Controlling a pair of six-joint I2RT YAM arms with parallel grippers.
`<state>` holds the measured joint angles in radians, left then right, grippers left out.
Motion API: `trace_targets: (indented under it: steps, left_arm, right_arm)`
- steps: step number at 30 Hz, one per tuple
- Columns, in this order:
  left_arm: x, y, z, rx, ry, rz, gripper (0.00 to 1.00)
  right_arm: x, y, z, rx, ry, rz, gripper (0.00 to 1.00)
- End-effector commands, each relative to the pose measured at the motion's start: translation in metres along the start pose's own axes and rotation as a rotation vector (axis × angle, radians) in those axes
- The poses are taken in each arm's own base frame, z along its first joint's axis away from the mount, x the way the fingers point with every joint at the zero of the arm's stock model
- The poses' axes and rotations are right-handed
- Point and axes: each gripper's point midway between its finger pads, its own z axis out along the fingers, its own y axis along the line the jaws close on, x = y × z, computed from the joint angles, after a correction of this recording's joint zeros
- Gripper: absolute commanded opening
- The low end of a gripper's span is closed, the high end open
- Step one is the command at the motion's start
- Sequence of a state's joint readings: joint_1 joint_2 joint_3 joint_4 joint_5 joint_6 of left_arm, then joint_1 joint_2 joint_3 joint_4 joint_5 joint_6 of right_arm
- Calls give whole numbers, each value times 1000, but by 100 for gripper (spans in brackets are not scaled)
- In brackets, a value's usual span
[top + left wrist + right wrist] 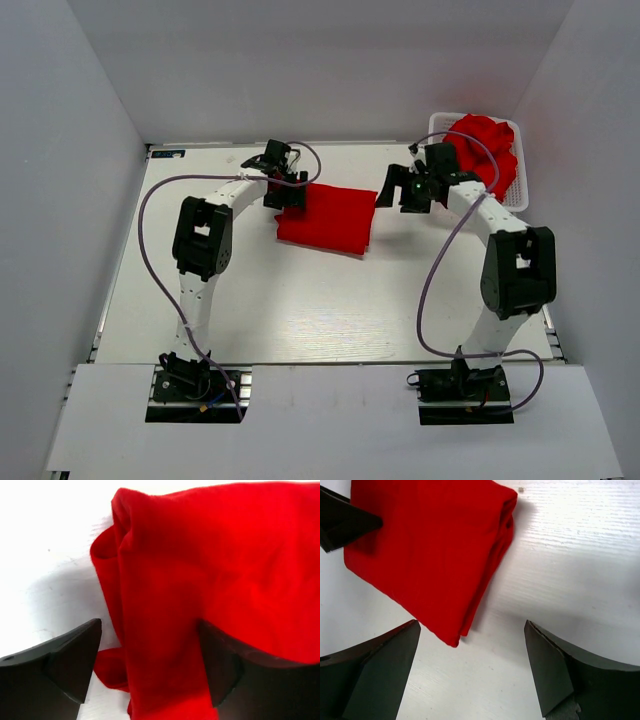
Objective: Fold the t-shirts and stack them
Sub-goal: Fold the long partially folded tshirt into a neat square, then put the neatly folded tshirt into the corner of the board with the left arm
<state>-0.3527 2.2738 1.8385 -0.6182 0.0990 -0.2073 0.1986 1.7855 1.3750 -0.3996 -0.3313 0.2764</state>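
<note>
- The left tool (287,192) hangs spread over the rumpled left edge of the folded t-shirt (325,218), pinching nothing. The shirt lies toward the middle of the far edge of the bench (300,300).
- A loose flap (107,667) pokes out at that edge. Tucking it in likely calls for a low, shallow nip of the top layers only.
- The right tool (398,190), also spread, hovers over bare bench just beside the shirt's right edge, where it could pin that side.
- More t-shirts (485,145) are heaped in the basket (518,192) at the far right corner.
</note>
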Motion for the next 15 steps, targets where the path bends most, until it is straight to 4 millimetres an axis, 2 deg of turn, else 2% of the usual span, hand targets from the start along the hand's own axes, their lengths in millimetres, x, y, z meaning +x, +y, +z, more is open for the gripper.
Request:
trace_targets:
  steps: [1, 3, 4, 5, 6, 8, 9, 12, 13, 15]
  left_arm:
    - [-7, -4, -4, 33, -20, 27, 76]
    - [-2, -3, 2, 30, -6, 25, 58]
    - [0, -10, 2, 47, -2, 33, 42]
    - [5, -13, 3, 67, 13, 32, 32]
    - [9, -12, 4, 75, 22, 61, 16]
    - [5, -11, 0, 67, 8, 72, 3]
    - [1, 1, -1, 55, 3, 62, 0]
    - [-3, 9, -8, 42, -18, 90, 0]
    - [-13, 18, -15, 11, -49, 95, 0]
    - [-17, 28, -21, -27, -64, 97, 0]
  right_arm:
    - [-18, 8, -23, 6, -103, -50, 90]
    - [-12, 9, -31, 0, -104, -46, 90]
    - [-12, 11, -32, -2, -104, -49, 90]
    - [-7, 8, -34, 9, -99, -44, 90]
    - [-8, 9, -39, 10, -107, -46, 90]
    - [-5, 7, -45, 20, -116, -40, 90]
    - [-5, 8, -47, 18, -121, -42, 90]
    - [-5, 9, -56, 18, -139, -44, 90]
    - [-6, 10, -61, 18, -152, -50, 90]
    - [-5, 7, -64, 24, -156, -44, 90]
